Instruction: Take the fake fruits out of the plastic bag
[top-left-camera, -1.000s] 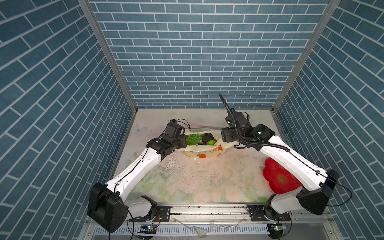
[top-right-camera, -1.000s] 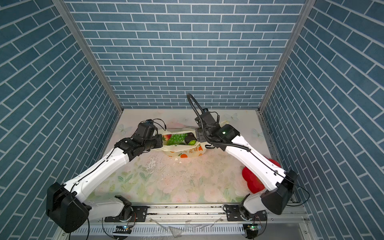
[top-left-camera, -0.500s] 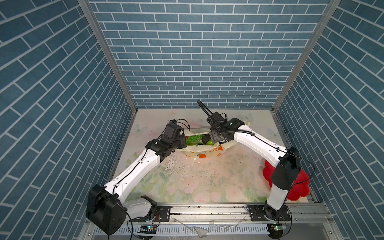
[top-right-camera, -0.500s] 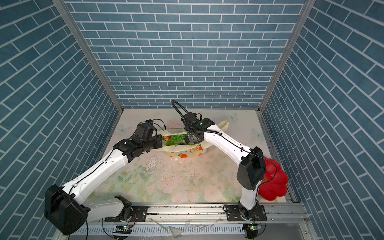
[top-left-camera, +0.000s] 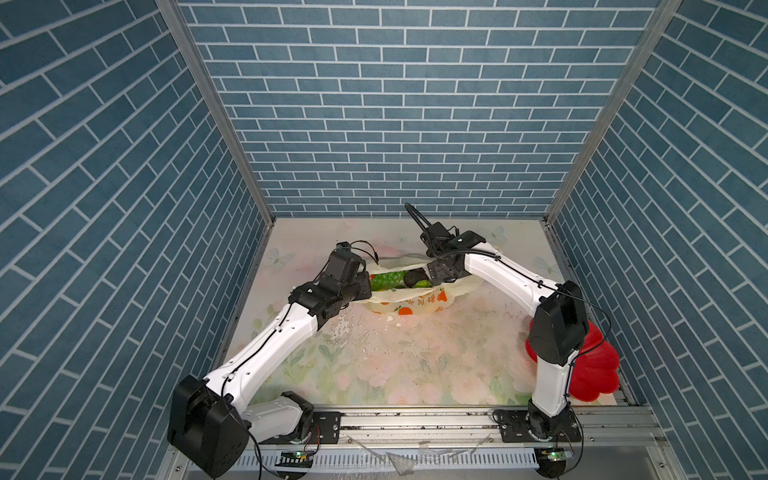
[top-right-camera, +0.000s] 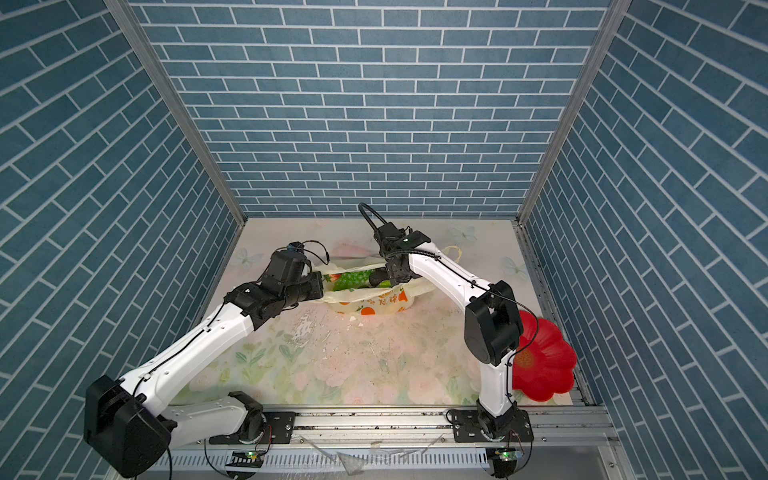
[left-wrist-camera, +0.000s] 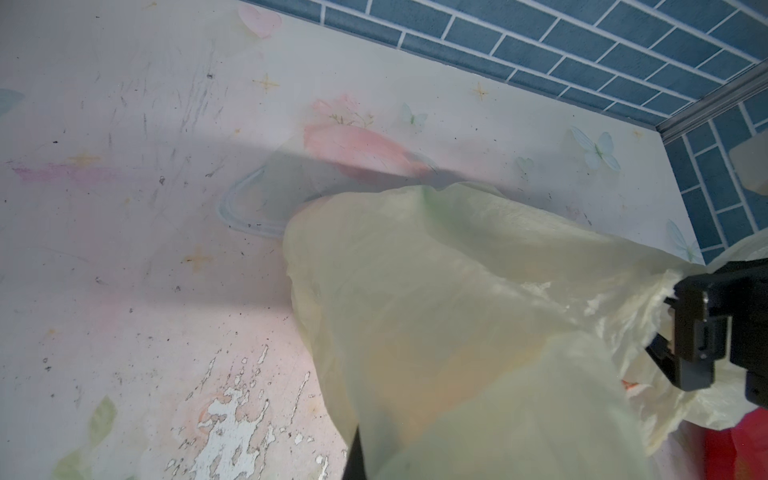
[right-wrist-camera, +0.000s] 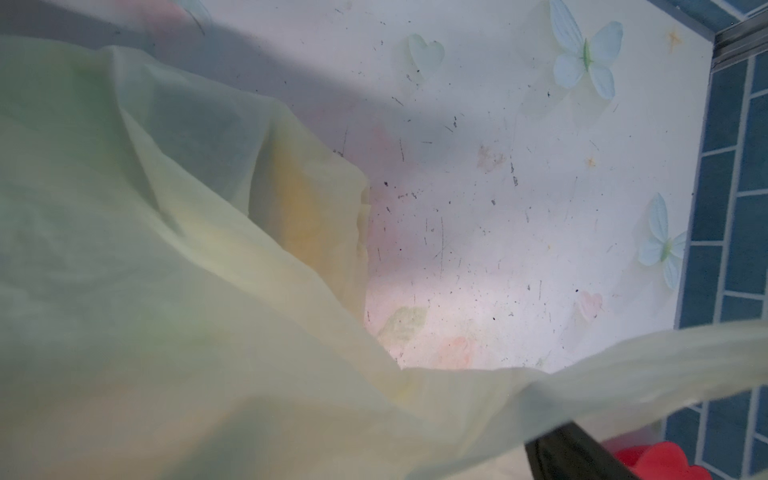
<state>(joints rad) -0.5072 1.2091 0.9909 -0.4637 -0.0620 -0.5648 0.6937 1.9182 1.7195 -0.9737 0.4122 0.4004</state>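
The cream-yellow plastic bag (top-left-camera: 415, 305) lies at the back middle of the table with its mouth held open upward. Inside it show fake fruits: a green grape bunch (top-left-camera: 386, 280), a dark brown bumpy one (top-left-camera: 414, 277) and a green round one (top-left-camera: 423, 284). My left gripper (top-left-camera: 368, 286) is shut on the bag's left rim. My right gripper (top-left-camera: 430, 274) is at the right end of the mouth, over the dark fruit, jaws open. In both wrist views bag film (left-wrist-camera: 457, 311) (right-wrist-camera: 166, 291) covers the jaws. One dark finger (right-wrist-camera: 573, 457) stands far out to the side.
A red flower-shaped plate (top-right-camera: 540, 361) sits at the front right, partly behind the right arm's elbow. Blue brick walls close in the left, back and right. The mounting rail (top-left-camera: 415, 419) runs along the front edge. The worn floral mat (top-left-camera: 395, 357) lies in front of the bag.
The right gripper was already at the right end of the bag's mouth half a second ago and has barely moved since. The left arm has held still.
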